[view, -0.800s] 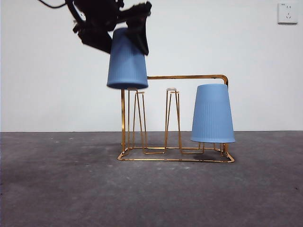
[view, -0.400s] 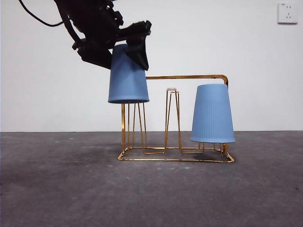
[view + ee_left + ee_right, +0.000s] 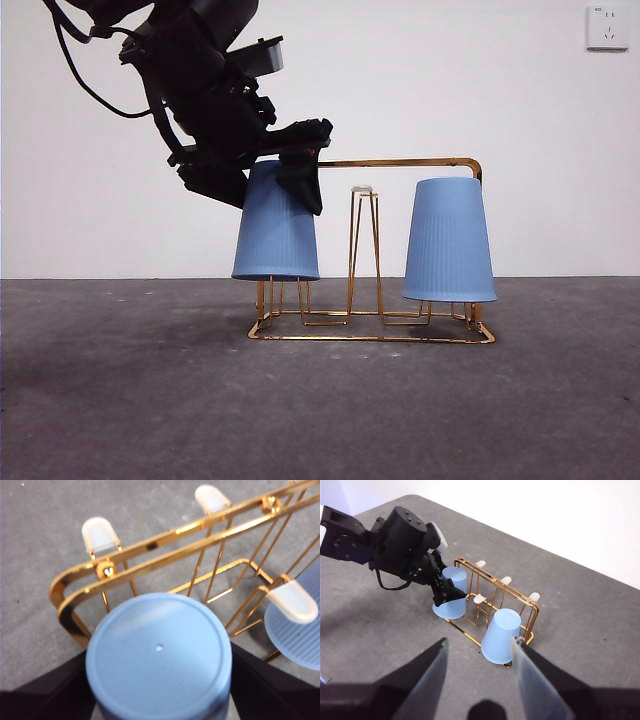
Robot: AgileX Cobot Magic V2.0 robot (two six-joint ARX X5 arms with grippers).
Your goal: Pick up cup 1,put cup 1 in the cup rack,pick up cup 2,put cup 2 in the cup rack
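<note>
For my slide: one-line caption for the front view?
Left tool holds an inverted blue cup over the gold wire rack; second cup already racked.

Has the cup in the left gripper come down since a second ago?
Yes. The held cup has dropped along the cup rack; its rim now sits near the base.

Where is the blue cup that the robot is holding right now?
In the front view, the held cup hangs upside down over the left end of the gold cup rack, gripped by the left gripper. The other cup sits at the rack's right end.
</note>
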